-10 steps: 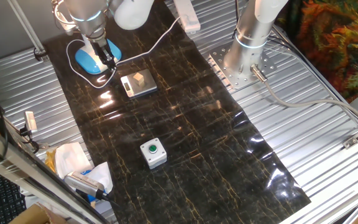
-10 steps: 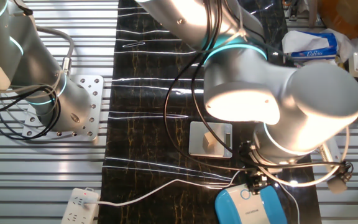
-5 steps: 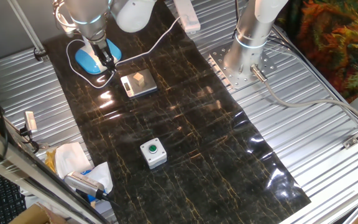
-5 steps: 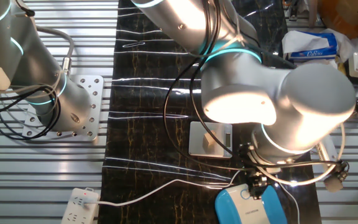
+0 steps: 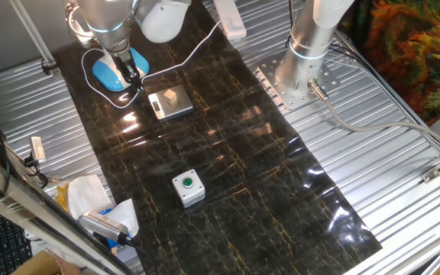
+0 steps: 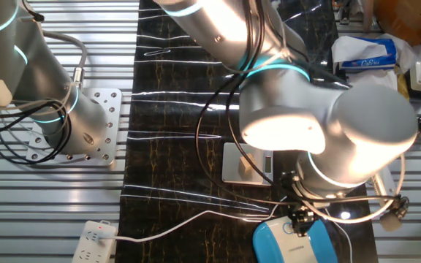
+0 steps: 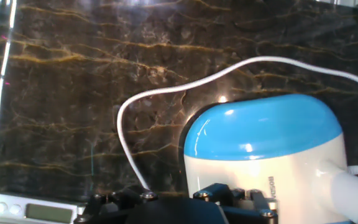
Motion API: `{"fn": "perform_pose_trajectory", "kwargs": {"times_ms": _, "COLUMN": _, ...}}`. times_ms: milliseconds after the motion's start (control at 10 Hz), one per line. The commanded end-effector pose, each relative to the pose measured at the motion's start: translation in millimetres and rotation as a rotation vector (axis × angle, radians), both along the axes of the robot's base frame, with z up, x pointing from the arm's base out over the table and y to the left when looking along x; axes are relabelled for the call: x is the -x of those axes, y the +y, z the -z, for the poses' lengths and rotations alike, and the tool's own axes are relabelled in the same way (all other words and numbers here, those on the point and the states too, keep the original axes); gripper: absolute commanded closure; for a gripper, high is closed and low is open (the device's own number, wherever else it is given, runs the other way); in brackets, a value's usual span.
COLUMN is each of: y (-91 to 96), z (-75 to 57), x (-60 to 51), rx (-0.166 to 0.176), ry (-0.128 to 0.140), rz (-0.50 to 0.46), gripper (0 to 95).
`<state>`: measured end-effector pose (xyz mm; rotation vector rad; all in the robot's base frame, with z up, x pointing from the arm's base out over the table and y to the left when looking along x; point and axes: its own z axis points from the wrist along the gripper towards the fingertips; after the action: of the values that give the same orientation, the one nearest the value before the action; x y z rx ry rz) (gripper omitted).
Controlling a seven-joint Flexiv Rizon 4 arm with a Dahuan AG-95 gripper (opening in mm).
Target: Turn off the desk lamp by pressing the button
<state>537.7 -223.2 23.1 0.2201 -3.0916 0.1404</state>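
The desk lamp's flat sky-blue base (image 5: 105, 76) lies at the far left end of the dark mat. It also shows in the other fixed view (image 6: 275, 245) and fills the lower right of the hand view (image 7: 260, 130). Its thin white cord (image 7: 127, 124) loops round it. My gripper (image 5: 132, 73) points down at the near edge of the base, and in the other fixed view (image 6: 298, 219) its tip is right at the base's white rim. The button shows beside the gripper in the other fixed view. The hand view shows a gap between the fingertips.
A grey scale (image 5: 170, 102) carrying a small wooden block sits just beside the lamp base. A grey box with a green push button (image 5: 188, 187) stands mid-mat. A white power strip (image 5: 230, 19) lies at the back. A second arm's base plate (image 5: 296, 80) is at the right.
My arm has sunk a little, bringing the gripper slightly closer onto the lamp base. Nothing else has moved.
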Motion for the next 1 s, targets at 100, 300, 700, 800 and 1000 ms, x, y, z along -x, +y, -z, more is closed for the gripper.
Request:
{"fn": "perform_pose_trajectory", "kwargs": {"times_ms": 100, "y": 0.2, "z": 1.4, "x": 3.4, "rx": 0.036, "ry": -0.008, "rz": -0.028, "gripper": 19.0}}
{"fn": "perform_pose_trajectory", "kwargs": {"times_ms": 300, "y": -0.1, "z": 0.8, "x": 3.8, "rx": 0.026, "ry": -0.008, "rz": -0.020, "gripper": 19.0}}
{"fn": "perform_pose_trajectory", "kwargs": {"times_ms": 700, "y": -0.4, "z": 3.1, "x": 3.9, "rx": 0.037, "ry": -0.021, "rz": -0.023, "gripper": 19.0}}
{"fn": "perform_pose_trajectory", "kwargs": {"times_ms": 800, "y": -0.9, "z": 7.1, "x": 3.8, "rx": 0.036, "ry": -0.022, "rz": -0.019, "gripper": 19.0}}
{"fn": "perform_pose_trajectory", "kwargs": {"times_ms": 1000, "y": -1.3, "z": 22.1, "x": 8.6, "rx": 0.043, "ry": -0.067, "rz": -0.031, "gripper": 19.0}}
